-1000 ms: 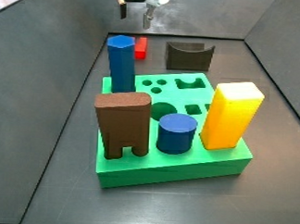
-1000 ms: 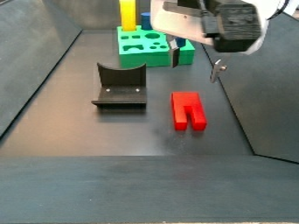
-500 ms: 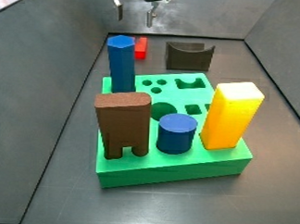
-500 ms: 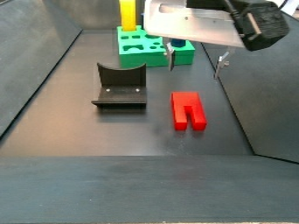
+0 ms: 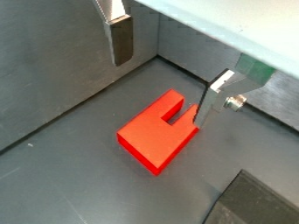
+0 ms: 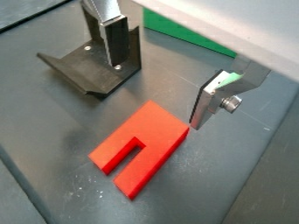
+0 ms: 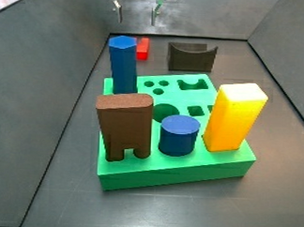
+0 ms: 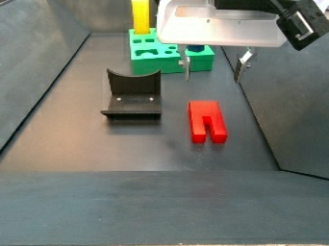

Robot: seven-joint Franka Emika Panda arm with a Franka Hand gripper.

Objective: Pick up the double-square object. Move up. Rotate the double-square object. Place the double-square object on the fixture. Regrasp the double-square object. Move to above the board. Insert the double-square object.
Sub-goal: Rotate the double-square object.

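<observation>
While end effector (image 8: 215, 61) hovers open: one double-square object (image 8: 206, 121), one fixture (image 8: 131, 94).

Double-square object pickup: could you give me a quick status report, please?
Gripper open, above the floor. Double-square object flat on floor below the fingers, not grasped. Fixture beside it, nothing in the way.

Light was even and fairly bright, seemingly from overhead, with soft shadows. The dark floor (image 8: 154, 154) carried a pale sheen. The red block (image 5: 160, 133) cast only a thin shadow in both wrist views and looked almost flat in colour. The gripper (image 6: 159, 74) hung above it, its fingers (image 5: 121, 39) slightly soft-edged and catching glare. Both side views were coarse, and the white gripper housing (image 8: 232, 24) was washed out.
</observation>
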